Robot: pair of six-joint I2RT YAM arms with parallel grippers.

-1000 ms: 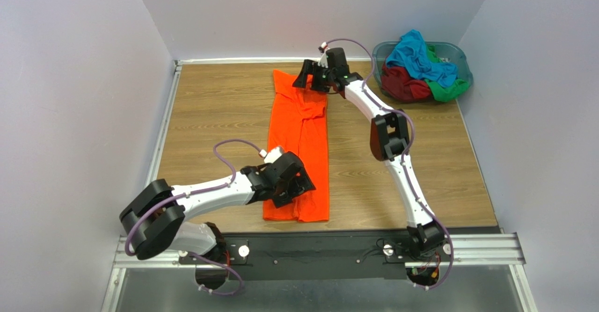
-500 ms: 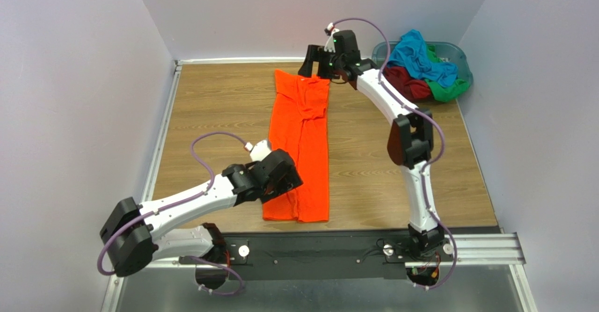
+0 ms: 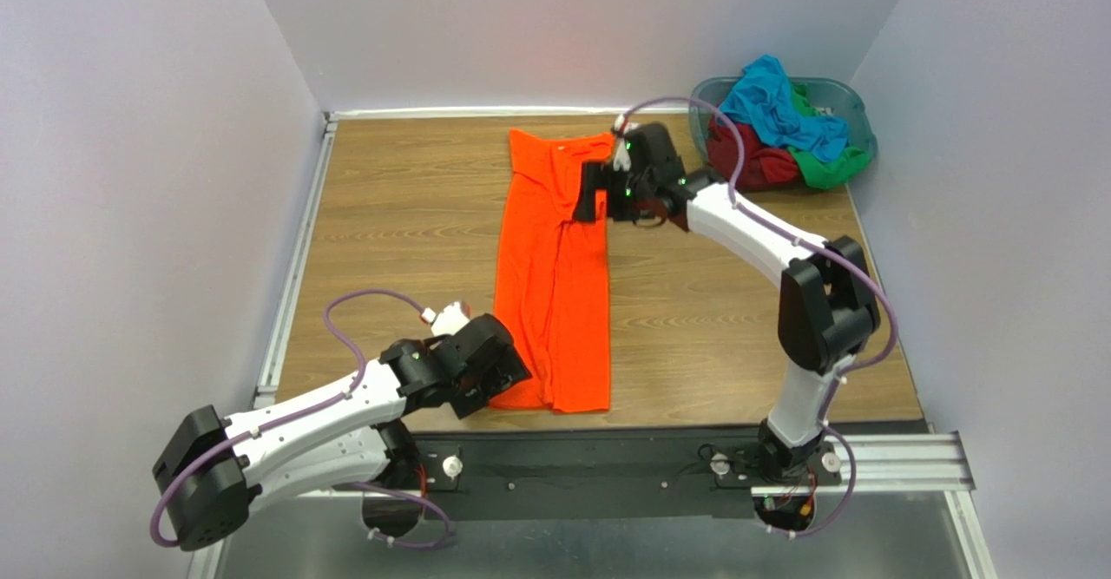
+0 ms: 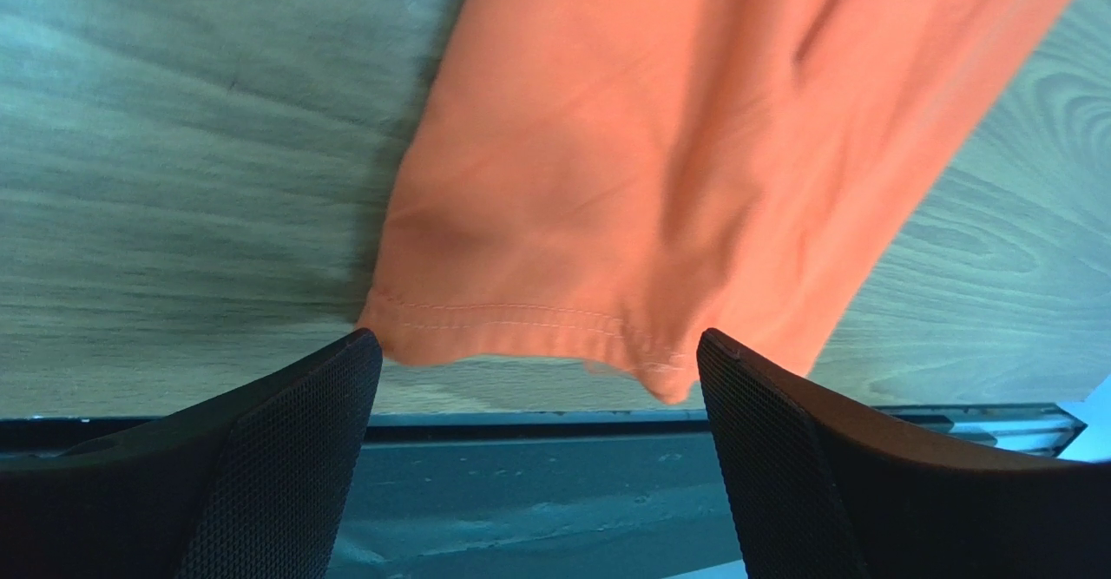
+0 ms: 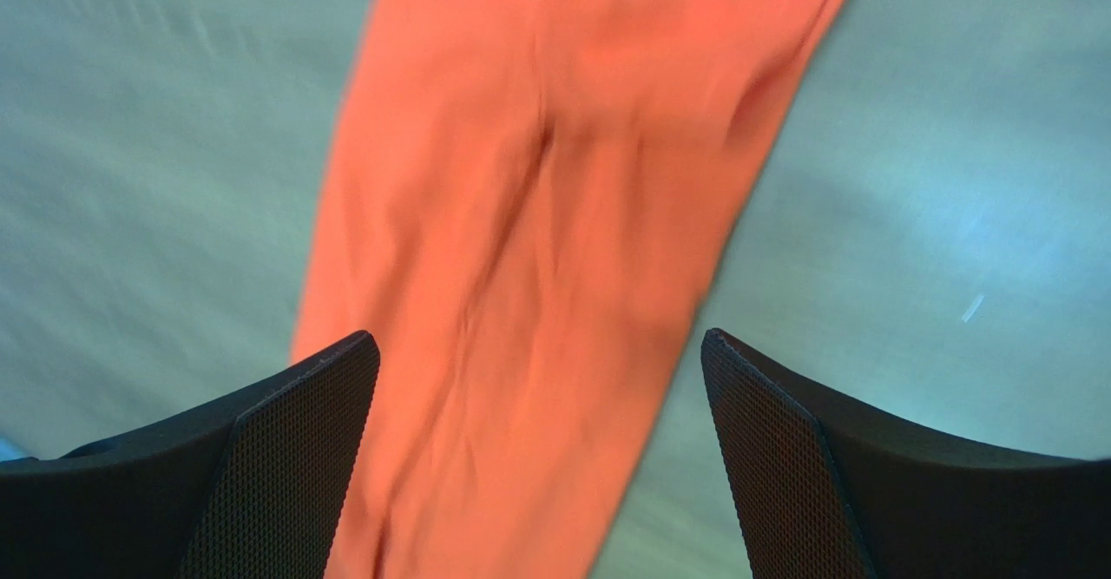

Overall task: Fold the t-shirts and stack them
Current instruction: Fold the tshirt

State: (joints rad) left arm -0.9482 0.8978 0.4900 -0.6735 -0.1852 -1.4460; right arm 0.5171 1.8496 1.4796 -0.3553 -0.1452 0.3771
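I saw the bright orange cloth t-shirt (image 3: 554, 280) lying mid-bench, folded into a long strip; crosswise folds were left, I judged. The left end effector (image 3: 493, 373) at its near hem and the right end effector (image 3: 593, 199) over its far end hung released, empty. Three more t-shirts (image 3: 780, 110) waited in the far-right grey-blue plastic basket (image 3: 850, 97).

Bright orange t-shirt (image 3: 554, 286) (plain, unpatterned) on brown wood-grain table (image 3: 391, 215).

The right gripper (image 5: 537, 338) hung with jaws spread wide. The orange t-shirt (image 5: 561, 189) lay as a long strip between and ahead of them, on the blurred table (image 5: 144, 149).
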